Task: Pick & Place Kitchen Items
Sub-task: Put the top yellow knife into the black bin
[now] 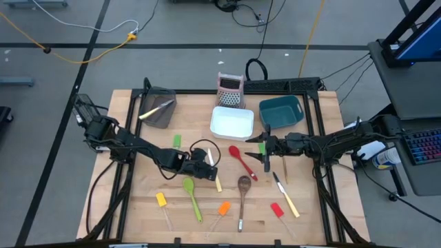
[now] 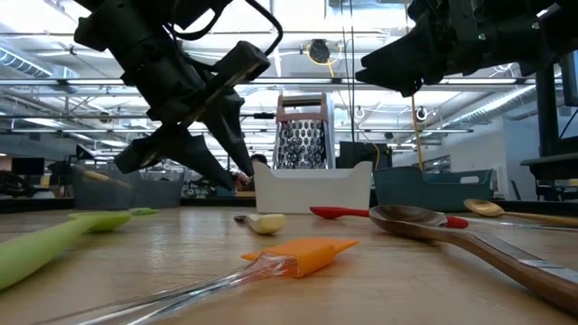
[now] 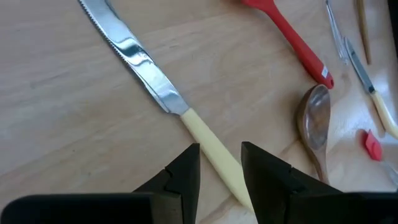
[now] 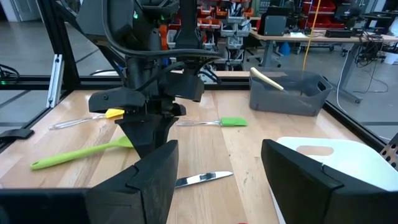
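A cream-handled knife [image 3: 155, 81] lies flat on the wooden table, blade toward the far side, and its handle end [image 2: 265, 222] shows in the low view. My left gripper [image 3: 221, 149] slants down over it at the table's middle [image 1: 210, 169]. It is open, with one finger on either side of the cream handle [image 3: 208, 146], and no touch shows. My right gripper [image 1: 265, 148] hovers level and open above the table right of centre, with nothing between its fingers [image 4: 217, 186]. Around them lie a red spoon [image 1: 241, 160], a green spoon [image 1: 191, 196] and a wooden spoon [image 1: 242, 193].
At the back stand a dark mesh bin [image 1: 158, 107] with a utensil in it, a white bin [image 1: 231, 122], a teal bin [image 1: 281, 111] and an upright grater [image 1: 230, 89]. Yellow [image 1: 162, 201], orange [image 1: 222, 208], red [image 1: 278, 210] and green [image 1: 177, 140] spatulas and a second knife [image 1: 286, 196] lie about.
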Available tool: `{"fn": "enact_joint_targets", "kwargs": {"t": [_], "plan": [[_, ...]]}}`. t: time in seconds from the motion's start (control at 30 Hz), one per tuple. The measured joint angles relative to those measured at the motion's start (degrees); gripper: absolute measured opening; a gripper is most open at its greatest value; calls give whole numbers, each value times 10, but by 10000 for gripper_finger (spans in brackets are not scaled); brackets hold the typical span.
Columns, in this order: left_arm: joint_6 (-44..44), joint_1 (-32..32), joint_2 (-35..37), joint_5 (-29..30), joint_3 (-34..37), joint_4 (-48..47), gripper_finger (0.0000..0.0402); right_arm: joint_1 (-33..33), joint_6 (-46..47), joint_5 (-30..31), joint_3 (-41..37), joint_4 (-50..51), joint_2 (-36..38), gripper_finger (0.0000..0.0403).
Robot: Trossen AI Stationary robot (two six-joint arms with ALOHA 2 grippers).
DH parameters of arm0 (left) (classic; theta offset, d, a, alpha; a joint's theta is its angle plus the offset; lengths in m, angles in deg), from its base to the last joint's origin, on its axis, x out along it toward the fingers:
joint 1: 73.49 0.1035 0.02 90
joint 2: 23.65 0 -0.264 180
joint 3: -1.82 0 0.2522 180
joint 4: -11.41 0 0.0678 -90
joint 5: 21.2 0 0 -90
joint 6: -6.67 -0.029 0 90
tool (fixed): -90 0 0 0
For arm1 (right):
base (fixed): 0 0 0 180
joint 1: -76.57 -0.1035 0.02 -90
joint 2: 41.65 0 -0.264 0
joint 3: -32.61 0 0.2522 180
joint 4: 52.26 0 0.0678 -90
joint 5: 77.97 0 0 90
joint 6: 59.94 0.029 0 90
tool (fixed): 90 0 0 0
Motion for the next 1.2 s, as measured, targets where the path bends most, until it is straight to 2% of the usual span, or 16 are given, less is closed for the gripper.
{"fn": "enact_joint_targets", "kwargs": {"t": [0.6,0.9,1.2], "plan": [[0,-3,0,29,0,-2,120,0,0,0,0,2,0,224],[2,-3,-27,28,1,-4,120,0,0,0,0,5,0,224],[-2,-2,-48,33,0,40,120,0,3,-1,0,12,0,224]]}}
